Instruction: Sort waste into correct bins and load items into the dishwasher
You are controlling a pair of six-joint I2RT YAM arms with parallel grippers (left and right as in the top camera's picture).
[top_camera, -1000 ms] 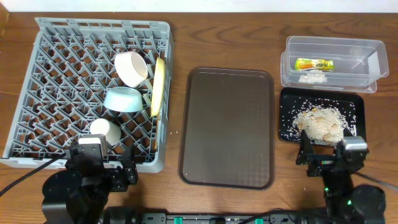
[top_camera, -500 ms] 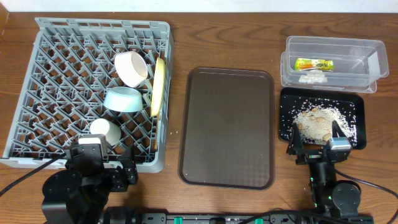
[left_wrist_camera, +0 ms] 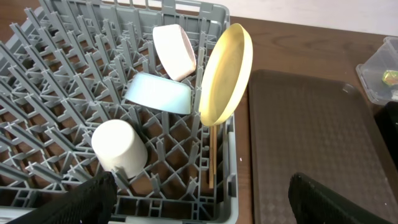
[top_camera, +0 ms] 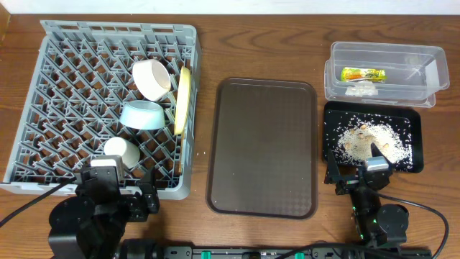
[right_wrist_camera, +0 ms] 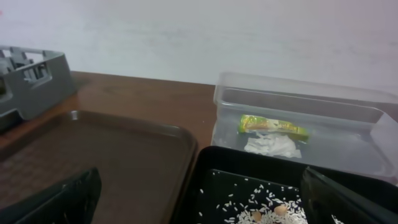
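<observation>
We see the left gripper [left_wrist_camera: 202, 193] spread wide and holding nothing, its two dark fingers at the lower corners of the wrist view, hanging at the near edge of the grey dish rack [top_camera: 65, 86]. Just ahead of its jaws a white cup [left_wrist_camera: 118, 146] sits mouth-down among the pegs. Beyond it a light blue bowl [left_wrist_camera: 158, 93] lies tipped on its side, and a white bowl [left_wrist_camera: 174, 50] leans behind that. A yellow plate [left_wrist_camera: 227, 71] stands on edge along the rack's right side, with thin wooden chopsticks [left_wrist_camera: 212, 155] lying below it. The right gripper [right_wrist_camera: 199, 180] is also wide open and empty, low over the near end of the black tray [right_wrist_camera: 217, 163], where rice crumbs [top_camera: 370, 140] lie heaped and scattered. Past that tray stands the clear tub [right_wrist_camera: 298, 106], holding a yellow-green wrapper [right_wrist_camera: 273, 126] and a crumpled white scrap [right_wrist_camera: 270, 145] beside it. A brown tray [top_camera: 262, 147] lies on the table [top_camera: 259, 43] between the rack and the bins.
</observation>
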